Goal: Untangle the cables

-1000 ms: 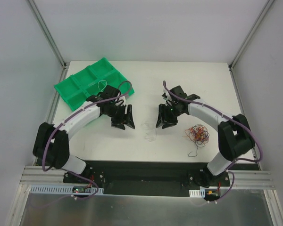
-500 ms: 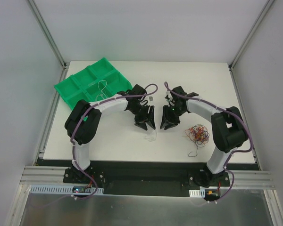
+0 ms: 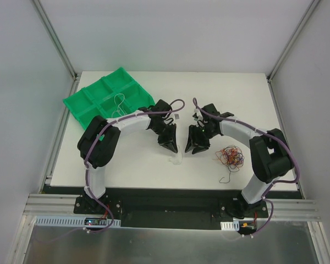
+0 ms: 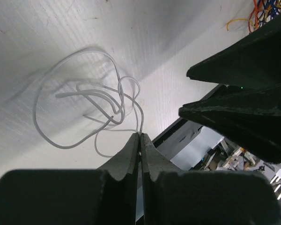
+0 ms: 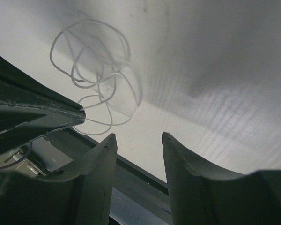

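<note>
In the top view the left hand (image 3: 170, 144) and the right hand (image 3: 195, 146) stood tips down near the middle of the desk (image 3: 132, 170), close beside each other but apart, the right one at the left one's 3 o'clock. A thin white cable (image 3: 176, 159) lay in loose loops on the desk just at their 6 o'clock. The left wrist view showed the left hand clenched on one strand of that cable, its fingers pressed together with the wire running in between the tips, while the rest of the loops lay flat on the surface. The right hand was released: its fingers (image 5: 100, 154) stood well apart and gripped nothing. A coloured clump (image 3: 231, 157) of red, orange and dark wires lay at the right hand's 4 o'clock, a single dark strand (image 3: 226, 177) just below it. The green tray (image 3: 80, 110) sat at the desk's 10 o'clock corner, with another white wire (image 3: 119, 102) inside.
</note>
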Robot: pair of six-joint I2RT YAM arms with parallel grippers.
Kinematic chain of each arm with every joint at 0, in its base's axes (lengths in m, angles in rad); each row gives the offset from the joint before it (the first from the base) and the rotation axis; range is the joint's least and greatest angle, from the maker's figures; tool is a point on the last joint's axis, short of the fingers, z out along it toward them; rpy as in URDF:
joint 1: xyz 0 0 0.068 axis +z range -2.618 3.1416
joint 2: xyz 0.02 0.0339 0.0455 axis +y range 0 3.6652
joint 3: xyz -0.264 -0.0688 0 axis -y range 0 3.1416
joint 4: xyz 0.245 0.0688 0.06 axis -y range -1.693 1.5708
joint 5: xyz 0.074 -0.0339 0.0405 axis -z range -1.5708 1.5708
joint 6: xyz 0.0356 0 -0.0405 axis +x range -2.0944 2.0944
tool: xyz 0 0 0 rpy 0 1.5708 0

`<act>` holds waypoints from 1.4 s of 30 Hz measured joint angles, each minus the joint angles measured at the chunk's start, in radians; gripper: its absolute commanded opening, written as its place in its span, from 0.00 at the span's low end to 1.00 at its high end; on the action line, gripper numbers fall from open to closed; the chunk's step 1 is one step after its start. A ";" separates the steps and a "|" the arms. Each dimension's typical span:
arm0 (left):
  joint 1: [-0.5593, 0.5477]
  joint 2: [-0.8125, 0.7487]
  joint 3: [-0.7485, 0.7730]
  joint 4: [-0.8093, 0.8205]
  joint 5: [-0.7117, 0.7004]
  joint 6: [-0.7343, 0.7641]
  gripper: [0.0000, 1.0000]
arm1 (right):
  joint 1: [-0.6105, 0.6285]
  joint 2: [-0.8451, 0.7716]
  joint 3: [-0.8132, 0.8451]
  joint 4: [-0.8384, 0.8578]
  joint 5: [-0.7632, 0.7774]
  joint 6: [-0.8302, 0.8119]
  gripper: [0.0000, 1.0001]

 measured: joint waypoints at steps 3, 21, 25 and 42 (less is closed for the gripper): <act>0.000 -0.017 0.000 0.001 0.002 0.013 0.00 | 0.030 0.003 0.000 0.037 -0.017 -0.003 0.47; 0.014 -0.235 0.001 0.000 0.080 0.059 0.00 | 0.066 0.019 -0.159 0.430 -0.095 0.167 0.49; 0.020 -0.242 0.027 -0.005 0.103 0.058 0.00 | 0.068 0.016 -0.167 0.526 -0.109 0.254 0.29; 0.036 -1.023 0.082 0.002 -0.738 0.225 0.00 | -0.260 -0.261 -0.016 -0.070 0.634 0.005 0.43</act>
